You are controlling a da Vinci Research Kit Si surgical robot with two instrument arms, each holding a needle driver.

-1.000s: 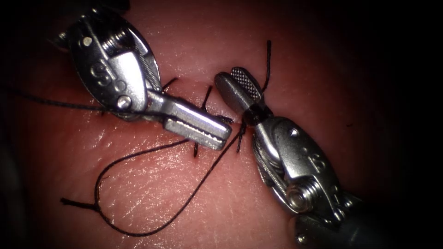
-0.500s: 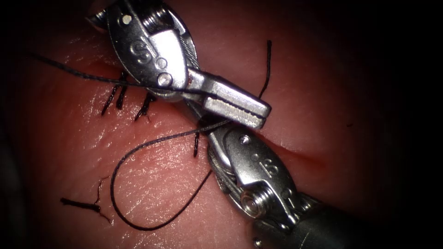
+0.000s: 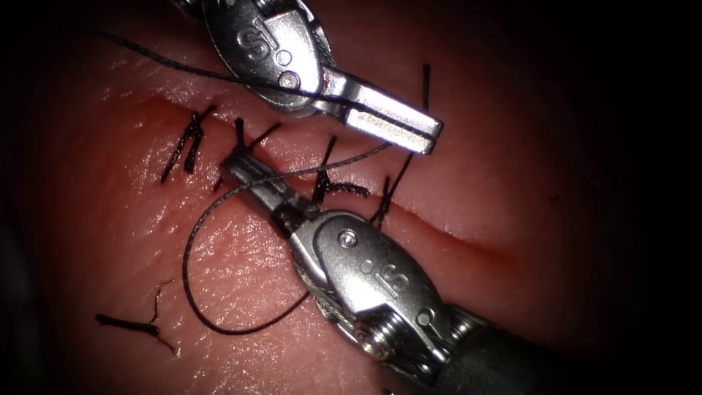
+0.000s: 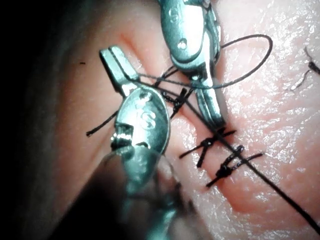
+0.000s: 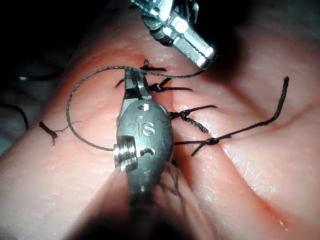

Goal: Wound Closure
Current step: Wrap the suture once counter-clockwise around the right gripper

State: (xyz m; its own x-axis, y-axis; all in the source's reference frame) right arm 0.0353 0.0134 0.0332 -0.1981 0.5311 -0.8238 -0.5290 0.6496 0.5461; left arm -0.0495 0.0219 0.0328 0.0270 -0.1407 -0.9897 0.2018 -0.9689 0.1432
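looking down via the endoscope: left end effector (image 3: 409, 126) closed, pinching the thread (image 3: 219, 212) above the cut (image 3: 439, 223) in the tissue (image 3: 241, 292). right end effector (image 3: 241, 174) closed too, poked through the loop, can't tell if gripping anything. knotted stitches (image 3: 191, 139) along the cut. left wrist cam: thread (image 4: 250, 60) looping around the right tool. right wrist cam: stray cut end (image 5: 50, 131) lying loose.

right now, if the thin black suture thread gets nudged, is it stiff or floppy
Likely floppy yet springy: the thin black suture thread lies in an open curl on the tissue. Probably light: the left tool, shut, holds it.
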